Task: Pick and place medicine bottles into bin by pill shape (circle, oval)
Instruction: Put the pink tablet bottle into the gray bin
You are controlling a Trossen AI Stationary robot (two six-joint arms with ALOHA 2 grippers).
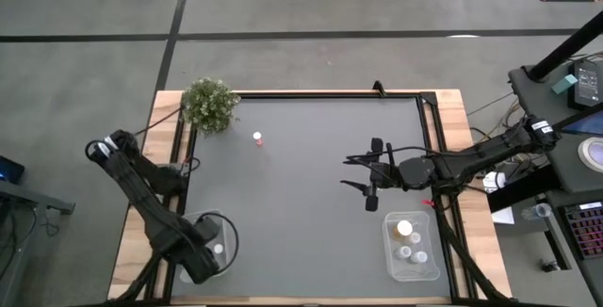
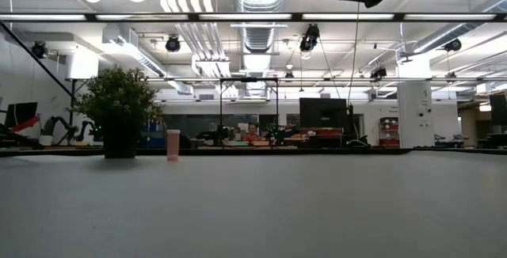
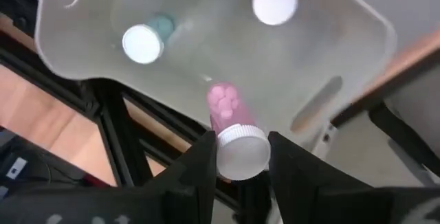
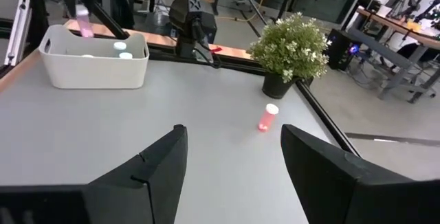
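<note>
Nearest, the left gripper (image 3: 239,157) hangs over the left bin (image 3: 357,59), jaws clamped on the white cap of a pink-pill bottle (image 3: 230,124). It looks light, rigid and smooth, so a grip at the cap suits it. At mid-table the right gripper (image 1: 358,173) waits, jaws apart. Farthest, one pink bottle (image 1: 257,138) stands upright beside the potted plant (image 1: 209,104).

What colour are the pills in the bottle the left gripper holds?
Pink, under a white cap; the bottle shows best in the left wrist view.
</note>
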